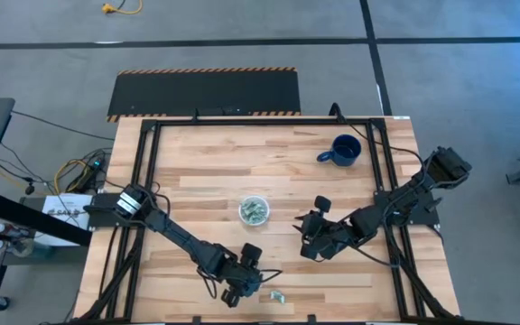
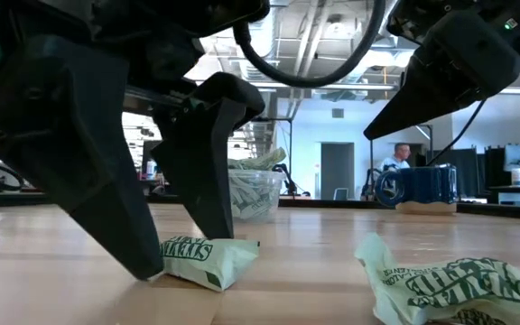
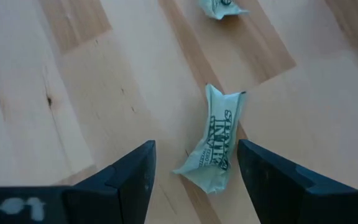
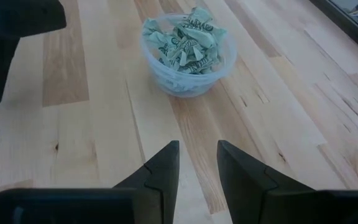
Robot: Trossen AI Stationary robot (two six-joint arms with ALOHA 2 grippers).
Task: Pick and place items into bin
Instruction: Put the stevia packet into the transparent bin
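Note:
My left gripper [image 3: 196,152] is open and low over the table near its near edge, in the high view [image 1: 242,282]. Its fingers stand on either side of one green-and-white wrapper [image 3: 213,149], which lies flat on the wood [image 2: 201,255]. A second wrapper [image 2: 450,284] lies to the right of it [image 1: 276,295]. The clear cup [image 4: 188,53] stands upright at the table's middle [image 1: 254,210], holding several wrappers. My right gripper [image 4: 197,146] hovers right of the cup [image 1: 311,237], open by a narrow gap and holding nothing.
A dark blue mug [image 1: 341,151] stands near the far right corner. Black rails [image 1: 147,181] run along the table's left, right and far sides. Bare wood lies between cup and mug. A person [image 2: 403,158] shows far off in the room behind.

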